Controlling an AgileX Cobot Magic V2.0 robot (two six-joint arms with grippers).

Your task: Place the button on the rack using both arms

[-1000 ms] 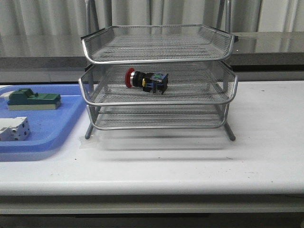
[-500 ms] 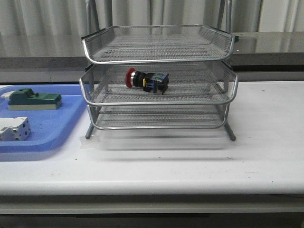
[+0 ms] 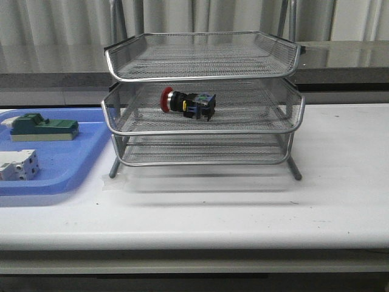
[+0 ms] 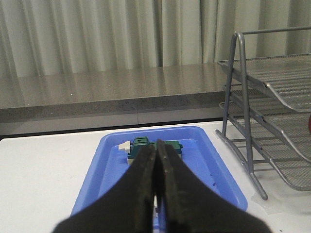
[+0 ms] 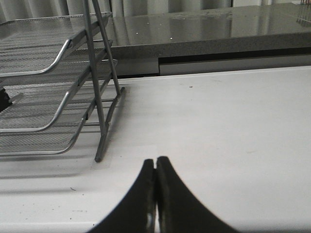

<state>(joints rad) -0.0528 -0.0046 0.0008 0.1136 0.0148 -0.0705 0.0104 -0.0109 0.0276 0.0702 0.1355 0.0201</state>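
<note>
while the button [image 3: 187, 103] shows in front, wrist views miss it.

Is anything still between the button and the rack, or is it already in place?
Nothing is in the way: the button already lies on its side on the middle tier of the rack. Both grippers, left and right, are shut and empty, away from it.

place: likely lab | white table [image 3: 340, 201] | grey curtains [image 3: 200, 15] | stone ledge [image 4: 97, 92]
</note>
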